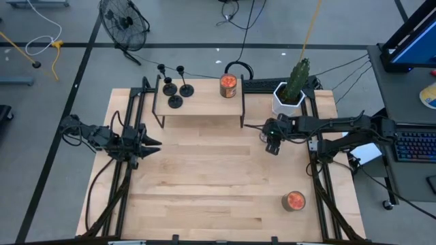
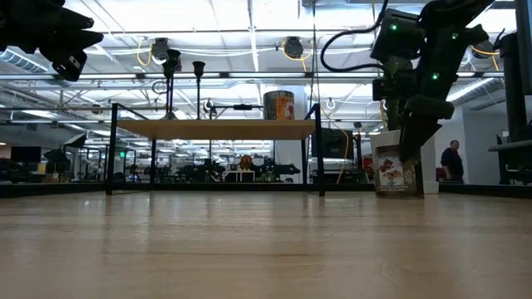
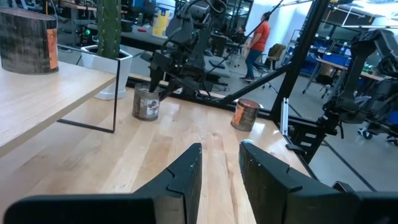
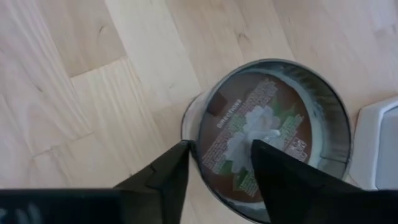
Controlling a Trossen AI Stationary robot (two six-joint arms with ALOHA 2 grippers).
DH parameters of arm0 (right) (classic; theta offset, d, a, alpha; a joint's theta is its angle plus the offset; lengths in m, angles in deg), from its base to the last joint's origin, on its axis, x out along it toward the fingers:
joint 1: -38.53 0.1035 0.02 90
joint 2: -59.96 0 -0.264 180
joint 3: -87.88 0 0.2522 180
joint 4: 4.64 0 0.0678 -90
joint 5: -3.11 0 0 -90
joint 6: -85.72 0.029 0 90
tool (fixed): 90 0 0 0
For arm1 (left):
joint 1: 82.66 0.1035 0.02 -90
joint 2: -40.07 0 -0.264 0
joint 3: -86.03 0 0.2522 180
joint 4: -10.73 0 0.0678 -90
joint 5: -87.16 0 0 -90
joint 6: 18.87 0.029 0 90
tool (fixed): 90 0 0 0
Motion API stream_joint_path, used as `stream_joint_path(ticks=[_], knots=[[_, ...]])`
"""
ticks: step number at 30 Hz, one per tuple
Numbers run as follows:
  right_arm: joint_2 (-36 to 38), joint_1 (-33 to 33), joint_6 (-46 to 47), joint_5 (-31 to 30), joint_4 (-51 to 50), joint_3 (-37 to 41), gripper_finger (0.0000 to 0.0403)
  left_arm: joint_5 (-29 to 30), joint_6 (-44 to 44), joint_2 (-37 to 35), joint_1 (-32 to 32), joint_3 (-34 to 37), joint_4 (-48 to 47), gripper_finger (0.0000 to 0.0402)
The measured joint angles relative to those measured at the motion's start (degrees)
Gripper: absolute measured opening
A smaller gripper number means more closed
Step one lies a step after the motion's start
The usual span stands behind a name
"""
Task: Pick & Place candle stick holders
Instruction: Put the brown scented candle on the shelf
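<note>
**Three candle stick holders stand on shelf as right arm hangs over a tin**

Three black candle stick holders (image 1: 174, 87) stand together at the left end of a small raised shelf (image 1: 204, 102) in the upper middle of the overhead frame, untouched by either arm. One orange-topped can (image 1: 229, 85) sits on the same shelf, right of centre. A second orange-topped can (image 1: 294, 201) rests on the wooden counter (image 1: 204, 177) at lower right. A third tin (image 4: 267, 134), its printed lid facing up, lies directly under the right gripper (image 4: 219, 163), whose jaws are narrowly parted astride its rim without gripping it. One potted cactus (image 1: 293, 88) in a white planter stands at upper right. The left gripper (image 1: 151, 143) waits at mid-left, jaws slightly apart and holding nothing.
</note>
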Motion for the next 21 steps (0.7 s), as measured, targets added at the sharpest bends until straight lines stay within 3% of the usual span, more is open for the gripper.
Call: stream_joint_path(ticks=[9, 14, 21], knots=[[0.0, 0.0, 1.1, 0.4, 0.3, 0.0, 0.0074, 0.0, -0.8, 0.0, 0.0, 0.0, 0.0, 0.0113], [0.0, 0.0, 1.3, 3.6, -0.1, -1.0, 0.0013, 0.0, -0.9, 0.0, 0.0, 0.0, 0.0, 0.0113], [-0.2, 0.0, 2.9, 5.5, -2.2, -4.1, 0.0003, 0.0, -1.0, 0.0, 0.0, 0.0, 0.7, 0.0113]])
